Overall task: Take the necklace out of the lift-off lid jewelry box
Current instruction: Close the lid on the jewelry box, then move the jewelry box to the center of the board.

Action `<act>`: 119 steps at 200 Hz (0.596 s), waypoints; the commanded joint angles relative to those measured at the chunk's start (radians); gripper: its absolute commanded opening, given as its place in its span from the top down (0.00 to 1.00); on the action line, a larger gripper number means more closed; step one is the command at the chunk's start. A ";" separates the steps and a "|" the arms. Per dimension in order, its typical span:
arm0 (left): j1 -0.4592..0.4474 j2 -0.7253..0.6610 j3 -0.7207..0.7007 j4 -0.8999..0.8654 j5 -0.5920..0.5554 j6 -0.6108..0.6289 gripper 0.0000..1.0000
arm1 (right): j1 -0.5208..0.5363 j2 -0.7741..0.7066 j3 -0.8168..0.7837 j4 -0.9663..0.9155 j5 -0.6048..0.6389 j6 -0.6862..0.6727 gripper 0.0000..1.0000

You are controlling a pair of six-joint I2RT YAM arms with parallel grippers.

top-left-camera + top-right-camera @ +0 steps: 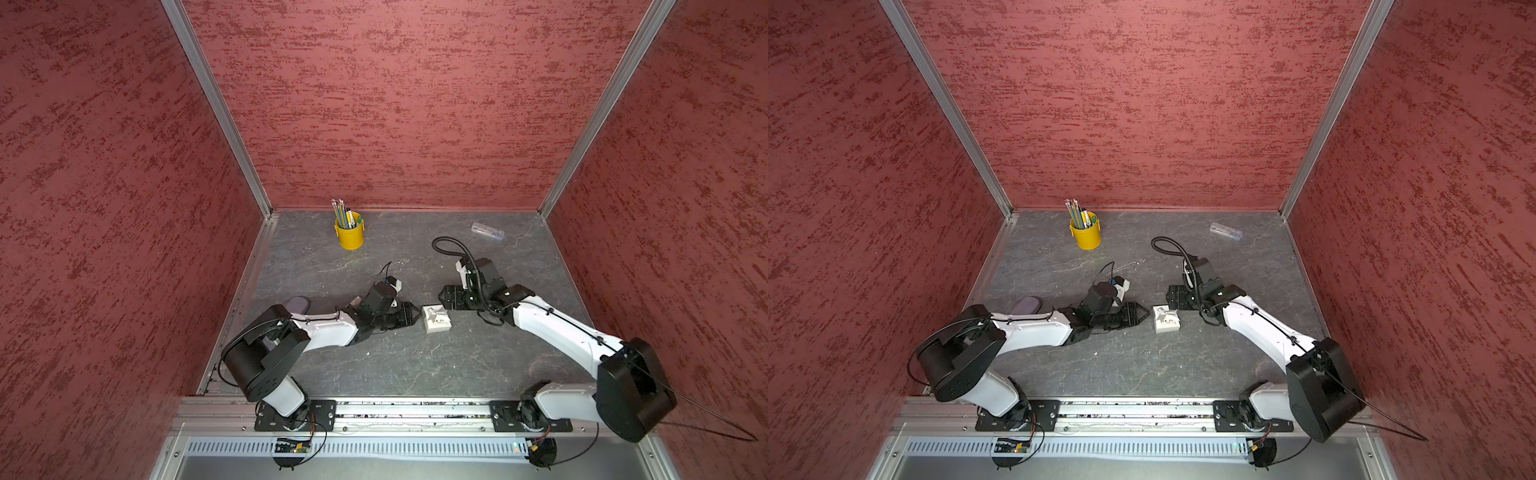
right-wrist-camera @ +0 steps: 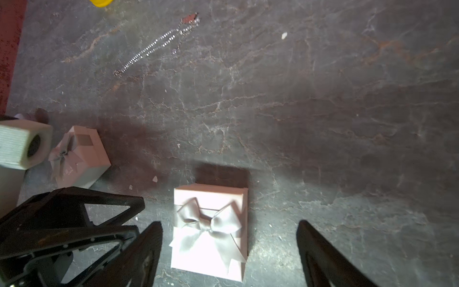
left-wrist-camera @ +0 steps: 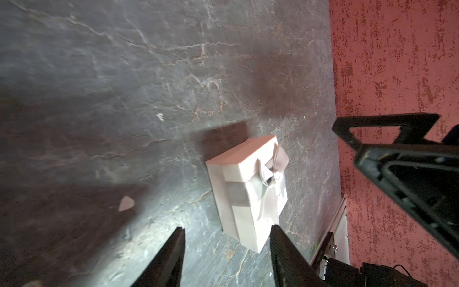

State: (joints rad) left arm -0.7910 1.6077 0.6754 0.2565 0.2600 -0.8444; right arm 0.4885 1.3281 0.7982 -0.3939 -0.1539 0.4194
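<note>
- In both top views the aluminium rail [image 1: 415, 409] at 6 o'clock lies nearest, with both arm bases bolted to it.
- The jewelry box [image 1: 436, 319], pale pink with a satin bow on its lid, stands near the middle of the dark stone-patterned table [image 1: 415, 365]. The lid is on.
- The left gripper [image 1: 417, 316] sits at 9 o'clock of the box, low and just beside it. In the left wrist view its fingers [image 3: 173, 253] stand apart with nothing between them, so it is released.
- The right gripper [image 1: 442, 298] is at about 1 o'clock of the box. Its fingers [image 2: 320, 258] are spread wide in the right wrist view, clear of the box and grasping nothing.
- The necklace [image 2: 149, 48], a thin silver chain, lies loose on the table at about 11 o'clock of the box, well apart from it.
- A second pink box with a bow [image 2: 79, 159] rests by the left arm's wrist.
- A yellow cup of pencils [image 1: 350, 235] stands at 11 o'clock.
- A clear plastic item [image 1: 488, 231] lies at 1 o'clock.
</note>
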 commanded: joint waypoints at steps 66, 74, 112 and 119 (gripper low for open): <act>-0.038 0.171 0.083 0.075 0.036 -0.042 0.60 | -0.009 0.079 -0.139 0.174 -0.193 0.061 0.39; -0.039 0.178 0.081 0.083 0.038 -0.046 0.63 | -0.008 0.087 -0.147 0.191 -0.205 0.067 0.43; -0.037 0.216 0.090 0.121 0.042 -0.063 0.73 | -0.010 0.114 -0.161 0.239 -0.217 0.074 0.49; -0.037 0.224 0.096 0.124 0.041 -0.065 0.74 | -0.010 0.120 -0.156 0.238 -0.206 0.067 0.49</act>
State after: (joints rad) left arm -0.8257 1.7878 0.7540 0.3607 0.3016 -0.9028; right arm 0.4824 1.4273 0.6403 -0.2173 -0.3489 0.4786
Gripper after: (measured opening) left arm 0.270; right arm 0.516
